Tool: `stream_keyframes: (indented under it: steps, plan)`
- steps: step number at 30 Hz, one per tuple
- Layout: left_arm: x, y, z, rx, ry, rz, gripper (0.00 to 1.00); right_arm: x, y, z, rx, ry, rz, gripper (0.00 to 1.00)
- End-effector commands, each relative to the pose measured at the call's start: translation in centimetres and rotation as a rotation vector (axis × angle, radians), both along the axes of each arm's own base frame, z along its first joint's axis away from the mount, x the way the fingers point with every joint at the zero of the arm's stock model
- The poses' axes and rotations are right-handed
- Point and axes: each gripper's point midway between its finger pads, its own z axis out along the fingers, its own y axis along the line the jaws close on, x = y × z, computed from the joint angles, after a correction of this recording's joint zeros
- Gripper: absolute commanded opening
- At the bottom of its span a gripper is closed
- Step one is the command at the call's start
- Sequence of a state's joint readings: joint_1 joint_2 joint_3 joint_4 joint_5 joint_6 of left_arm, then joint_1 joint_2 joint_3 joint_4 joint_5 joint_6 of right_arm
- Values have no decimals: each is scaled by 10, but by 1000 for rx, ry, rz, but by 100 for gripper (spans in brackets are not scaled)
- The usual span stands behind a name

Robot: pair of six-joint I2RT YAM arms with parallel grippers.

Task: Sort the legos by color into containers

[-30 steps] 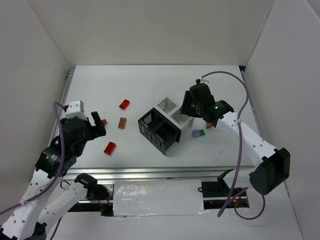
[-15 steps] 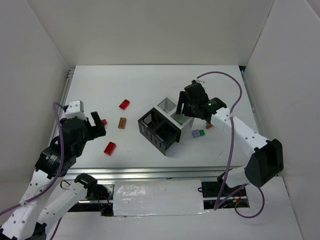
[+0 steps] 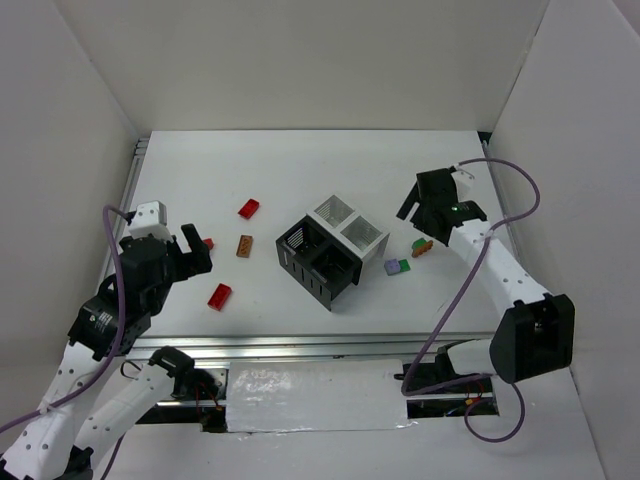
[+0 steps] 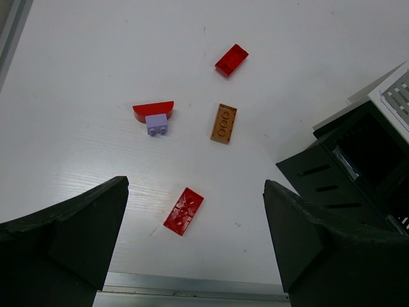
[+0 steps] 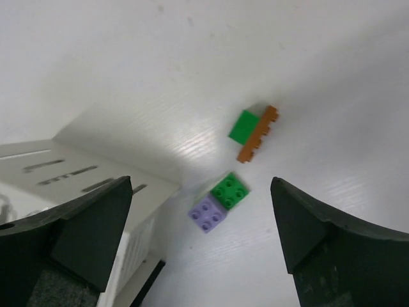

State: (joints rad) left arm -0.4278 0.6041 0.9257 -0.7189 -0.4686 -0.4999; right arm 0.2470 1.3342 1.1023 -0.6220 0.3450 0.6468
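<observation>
Four containers stand clustered mid-table: two black (image 3: pixel 312 260) and two white (image 3: pixel 350 222). Legos lie on both sides. To the left I see a red brick (image 3: pixel 249 208), an orange-brown brick (image 3: pixel 244 246) and another red brick (image 3: pixel 219 295). The left wrist view adds a red curved piece (image 4: pixel 153 110) touching a light purple brick (image 4: pixel 157 124). My left gripper (image 3: pixel 198 252) hovers open above the red brick (image 4: pixel 183 211). Right of the containers, my right gripper (image 3: pixel 420 212) is open and empty above a joined purple (image 5: pixel 207 214) and green (image 5: pixel 230 190) pair and a green-and-orange piece (image 5: pixel 252 131).
A white container's slotted wall (image 5: pixel 77 176) fills the left of the right wrist view. A black container (image 4: pixel 358 166) stands close to the left gripper's right finger. The table's metal front rail (image 3: pixel 300 345) runs along the near edge, and white walls enclose the table.
My right gripper has opened wide and swung from over the white containers to the right, above the legos there. The left arm has not moved.
</observation>
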Motion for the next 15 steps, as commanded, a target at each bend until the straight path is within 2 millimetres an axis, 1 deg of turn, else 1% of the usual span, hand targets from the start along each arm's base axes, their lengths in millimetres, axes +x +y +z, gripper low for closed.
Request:
stream_keyframes:
  steps: [1, 2, 3, 5, 6, 8, 9, 10, 11, 12, 13, 15]
  plan:
    - [6, -3, 10, -13, -48, -9, 99, -5, -27, -8, -41, -13, -133, 97]
    - [6, -3, 10, -13, -48, -10, 99, -5, -30, -16, -40, 4, -141, 99]
    - [7, -3, 10, -12, -47, -9, 99, -4, -29, -30, -37, 43, -141, 99]
    - [6, -3, 9, -11, -44, -9, 100, -1, -35, -47, -28, 80, -173, 99]
    - [6, -2, 10, -12, -45, -7, 99, 0, -35, -63, -21, 126, -176, 99]
    - [6, -3, 9, -12, -45, -8, 99, 7, -36, -75, -1, 149, -182, 98]
    - [6, -3, 10, -11, -45, -9, 99, 8, -38, -89, 0, 188, -191, 98]
    - [7, -3, 10, -12, -46, -10, 100, 10, -39, -95, 8, 201, -199, 97]
    - [7, -3, 9, -11, -44, -9, 100, 15, -39, -96, 14, 193, -203, 96]
    - [7, -4, 9, -10, -42, -14, 99, 16, -40, -103, 14, 208, -206, 95]
    - [7, -4, 8, -9, -40, -16, 100, 19, -38, -106, 21, 214, -192, 94]
    - [7, -4, 9, -11, -42, -17, 100, 23, -39, -112, 19, 231, -191, 89]
